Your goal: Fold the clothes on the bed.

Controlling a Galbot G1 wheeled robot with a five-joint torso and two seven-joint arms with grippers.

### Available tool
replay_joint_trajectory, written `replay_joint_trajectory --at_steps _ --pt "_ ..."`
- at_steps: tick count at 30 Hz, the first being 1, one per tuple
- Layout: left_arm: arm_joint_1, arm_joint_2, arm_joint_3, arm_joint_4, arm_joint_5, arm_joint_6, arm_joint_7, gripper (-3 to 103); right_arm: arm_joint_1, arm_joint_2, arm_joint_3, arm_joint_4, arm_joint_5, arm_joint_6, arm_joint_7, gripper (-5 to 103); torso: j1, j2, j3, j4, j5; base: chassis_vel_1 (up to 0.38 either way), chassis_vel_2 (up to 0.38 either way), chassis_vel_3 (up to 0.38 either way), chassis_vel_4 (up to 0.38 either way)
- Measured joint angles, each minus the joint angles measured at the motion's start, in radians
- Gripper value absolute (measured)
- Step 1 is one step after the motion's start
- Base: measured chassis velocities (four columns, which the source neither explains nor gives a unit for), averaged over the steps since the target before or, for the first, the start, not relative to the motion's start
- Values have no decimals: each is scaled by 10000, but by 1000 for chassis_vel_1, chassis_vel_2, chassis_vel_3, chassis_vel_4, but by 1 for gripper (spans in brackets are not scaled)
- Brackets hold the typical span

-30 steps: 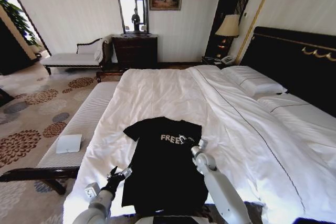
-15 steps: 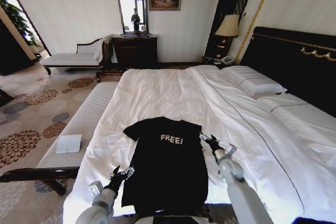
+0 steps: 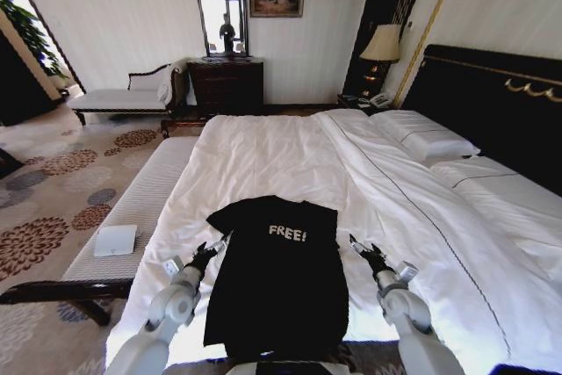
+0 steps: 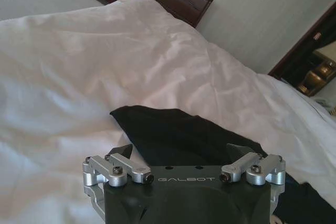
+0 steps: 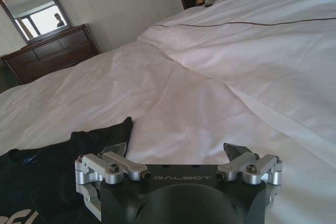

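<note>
Black and soft, the T-shirt (image 3: 277,270) lies flat on the white bed (image 3: 263,155). We hold our left tool (image 3: 209,248) by its left sleeve and our right tool (image 3: 363,248) just beside its right edge, both spread wide with nothing in them.

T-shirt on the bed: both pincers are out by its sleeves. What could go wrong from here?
1. The black T-shirt lies on a soft, wrinkled white duvet; an open pincer closing low may pinch bedding along with fabric.
2. The left pincer sits at the sleeve edge, the right pincer apart from it over duvet; uneven grasps could skew the fold.
</note>
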Motion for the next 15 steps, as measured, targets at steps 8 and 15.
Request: replay_joint_trajectory --at_steps 8,15 --pt "-1618 -565 143 2398 -78 -87 415 100 -557 -158 482 435 60 -100 65 100 0 0 0 3 1 0 0 0 0" --pt "-1907 -544 55 3050 162 -177 722 100 -857 -277 803 539 130 -117 68 100 0 0 0 3 1 0 0 0 0"
